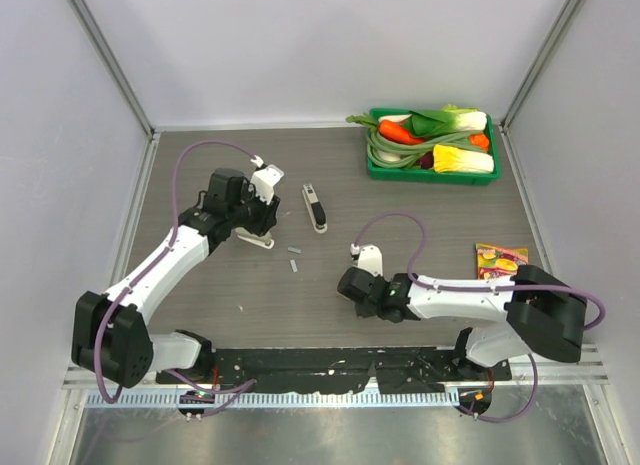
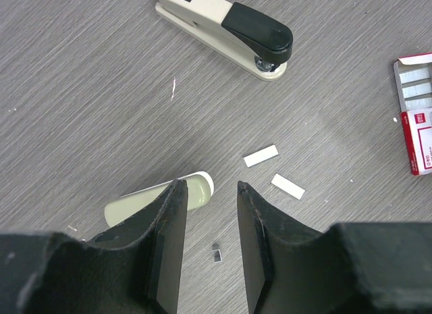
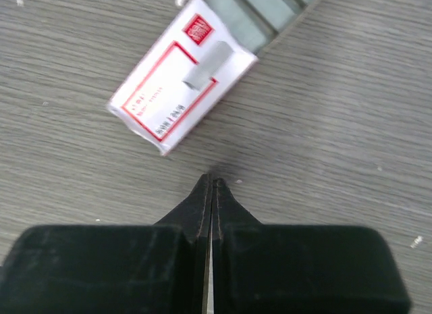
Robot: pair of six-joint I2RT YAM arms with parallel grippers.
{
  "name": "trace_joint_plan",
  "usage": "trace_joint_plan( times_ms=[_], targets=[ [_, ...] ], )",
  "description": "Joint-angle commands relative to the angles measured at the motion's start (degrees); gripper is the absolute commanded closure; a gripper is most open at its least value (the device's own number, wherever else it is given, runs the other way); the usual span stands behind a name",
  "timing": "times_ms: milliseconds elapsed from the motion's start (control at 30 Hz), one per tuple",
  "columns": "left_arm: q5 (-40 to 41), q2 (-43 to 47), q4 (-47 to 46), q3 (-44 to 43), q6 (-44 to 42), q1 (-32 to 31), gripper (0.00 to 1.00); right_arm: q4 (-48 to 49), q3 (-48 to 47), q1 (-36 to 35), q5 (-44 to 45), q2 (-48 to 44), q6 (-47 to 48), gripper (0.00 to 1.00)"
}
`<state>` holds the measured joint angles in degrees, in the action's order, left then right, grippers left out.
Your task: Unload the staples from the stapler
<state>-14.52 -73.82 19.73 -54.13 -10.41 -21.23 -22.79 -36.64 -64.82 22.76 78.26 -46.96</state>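
The grey wood-grain table top (image 2: 81, 111) looks matt. The small pale beige-grey oblong stapler (image 2: 135, 204) is smooth plastic. The red-and-white rectangular box (image 3: 169, 91) is glossy card.

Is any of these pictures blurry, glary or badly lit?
Top view: even, soft light, only faint shadows on the table, a dull sheen on the steel ledge at the near edge. Left wrist view: table grain crisp, left gripper's fingers slightly soft. Right wrist view: red-and-white box slightly blurred, right gripper's fingers almost featureless black.

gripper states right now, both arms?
Left gripper: open, holding nothing.
Right gripper: closed, nothing between the fingers.
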Motion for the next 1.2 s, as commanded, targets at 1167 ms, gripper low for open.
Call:
trace_joint_plan(
  times_ms=[1167],
  targets=[
    [-5.8,1.2,2.9,0.3,-5.1,-0.1,0.58,14.8,-8.1,3.9,-2.4,11.8,9.3,0.99]
  ],
)
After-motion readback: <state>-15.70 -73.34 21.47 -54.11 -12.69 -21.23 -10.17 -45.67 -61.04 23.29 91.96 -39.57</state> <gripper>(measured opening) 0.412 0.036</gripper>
